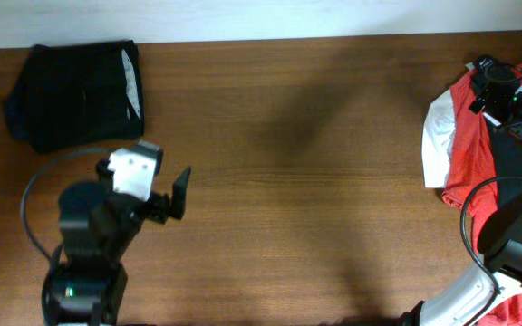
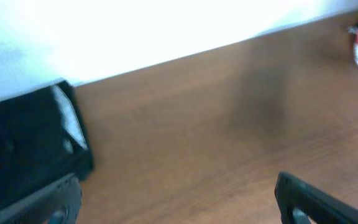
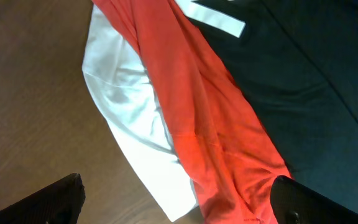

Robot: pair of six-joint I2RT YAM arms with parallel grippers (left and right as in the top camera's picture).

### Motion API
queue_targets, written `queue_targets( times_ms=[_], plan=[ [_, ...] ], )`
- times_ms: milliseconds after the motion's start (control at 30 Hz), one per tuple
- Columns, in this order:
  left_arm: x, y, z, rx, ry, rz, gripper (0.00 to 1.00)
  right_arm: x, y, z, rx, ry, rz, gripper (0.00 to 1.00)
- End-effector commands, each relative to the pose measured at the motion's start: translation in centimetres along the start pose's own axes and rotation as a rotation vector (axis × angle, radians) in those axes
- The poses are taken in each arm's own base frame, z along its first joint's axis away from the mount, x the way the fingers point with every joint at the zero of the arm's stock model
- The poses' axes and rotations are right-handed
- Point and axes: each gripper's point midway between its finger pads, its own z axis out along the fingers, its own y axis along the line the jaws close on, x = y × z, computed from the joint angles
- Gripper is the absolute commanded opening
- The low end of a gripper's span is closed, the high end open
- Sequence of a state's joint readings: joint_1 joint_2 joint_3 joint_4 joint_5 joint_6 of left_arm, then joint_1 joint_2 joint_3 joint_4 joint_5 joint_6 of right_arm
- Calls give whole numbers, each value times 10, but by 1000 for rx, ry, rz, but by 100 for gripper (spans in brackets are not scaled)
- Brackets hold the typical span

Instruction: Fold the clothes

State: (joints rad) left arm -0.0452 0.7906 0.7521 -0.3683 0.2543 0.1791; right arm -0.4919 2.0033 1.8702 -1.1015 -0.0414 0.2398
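Note:
A folded black garment (image 1: pixel 75 91) lies at the table's back left and also shows in the left wrist view (image 2: pixel 23 137). My left gripper (image 1: pixel 166 174) is open and empty above bare table, in front of and to the right of that garment; its jaws (image 2: pixel 179 208) are spread wide. At the right edge lies an unfolded pile: a red garment (image 1: pixel 474 136), a white one (image 1: pixel 438 136) and a black one (image 1: pixel 515 149). My right gripper (image 1: pixel 489 77) hovers over this pile, open and empty (image 3: pixel 179 205), above the white (image 3: pixel 129 99) and red (image 3: pixel 210 124) cloth, beside the black cloth (image 3: pixel 316 81).
The brown wooden table (image 1: pixel 315 181) spans the view, with a white wall strip along its far edge (image 1: pixel 261 18). The left arm's black cable (image 1: pixel 30 195) loops at the front left. The right arm's base (image 1: pixel 515 235) stands at the front right.

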Motion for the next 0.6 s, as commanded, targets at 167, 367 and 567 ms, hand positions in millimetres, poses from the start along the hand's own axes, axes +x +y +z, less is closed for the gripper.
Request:
queue_targets(
  times_ms=[167,367,567],
  plan=[
    [42,19,-37,-184,-221,40,99,-5,0,-11,1,-29,11,99],
    [62,32,-48,-303,-343,62,99,-5,0,-11,1,-29,11,99],
    [82,33,-41,-336,-430,86,99,-5,0,-11,1,-29,11,99]
  ],
)
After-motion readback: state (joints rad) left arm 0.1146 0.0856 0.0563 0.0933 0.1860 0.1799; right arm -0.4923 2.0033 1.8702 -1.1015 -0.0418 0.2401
